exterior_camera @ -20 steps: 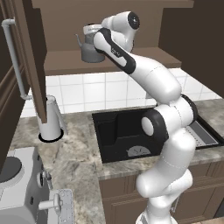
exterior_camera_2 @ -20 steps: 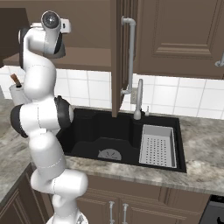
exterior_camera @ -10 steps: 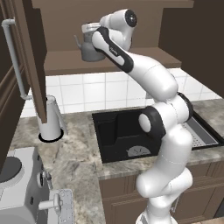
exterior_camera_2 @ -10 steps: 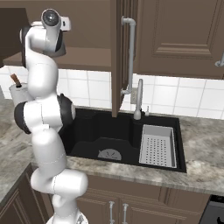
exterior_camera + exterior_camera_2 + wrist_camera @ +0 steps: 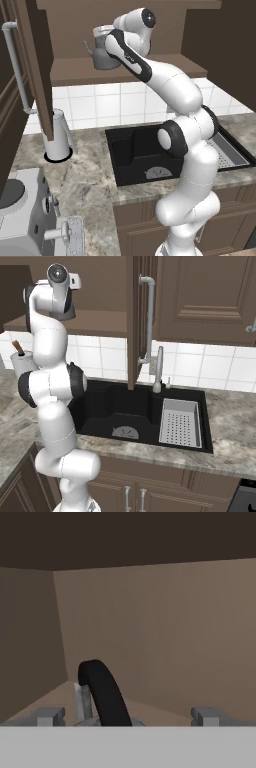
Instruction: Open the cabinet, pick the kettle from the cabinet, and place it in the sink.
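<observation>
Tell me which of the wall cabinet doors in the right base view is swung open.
The left door, seen edge-on with its silver bar handle hanging over the sink. The door to its right is shut, its panelled face flat toward the camera.

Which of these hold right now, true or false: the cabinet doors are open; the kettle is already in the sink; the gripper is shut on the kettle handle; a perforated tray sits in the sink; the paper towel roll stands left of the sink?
1. The cabinet doors are open. True.
2. The kettle is in the sink. False: it stands on the cabinet shelf.
3. The gripper is shut on the kettle handle. False: its jaws stand wide open, either side of the handle.
4. A perforated tray sits in the sink. True.
5. The paper towel roll stands left of the sink. True.
</observation>
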